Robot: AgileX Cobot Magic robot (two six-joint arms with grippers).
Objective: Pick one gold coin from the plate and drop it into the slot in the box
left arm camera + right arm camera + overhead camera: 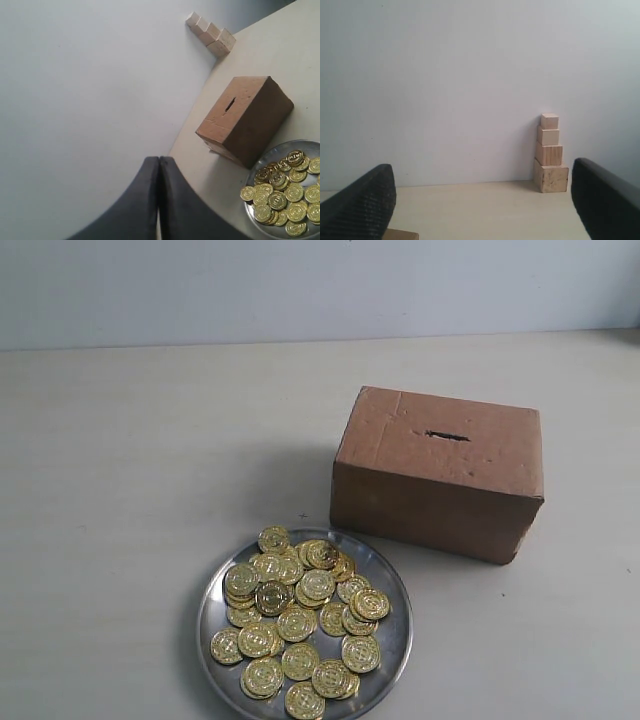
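gold coins (300, 625) heap on the plate (398, 648), lower centre of the exterior view. likely light, stiff, slippery: pinch an outlying coin across its edges. left gripper (159, 161) clenched, empty; right gripper (482, 192) released.

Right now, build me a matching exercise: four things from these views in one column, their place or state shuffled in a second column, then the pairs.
Column one:
1. gold coins
2. slot
3. left gripper
4. right gripper

Column two:
A. open
B. in the top face of the cardboard box
C. shut, holding nothing
D. heaped on the silver plate

Pairs: 1-D, 2-B, 3-C, 4-A
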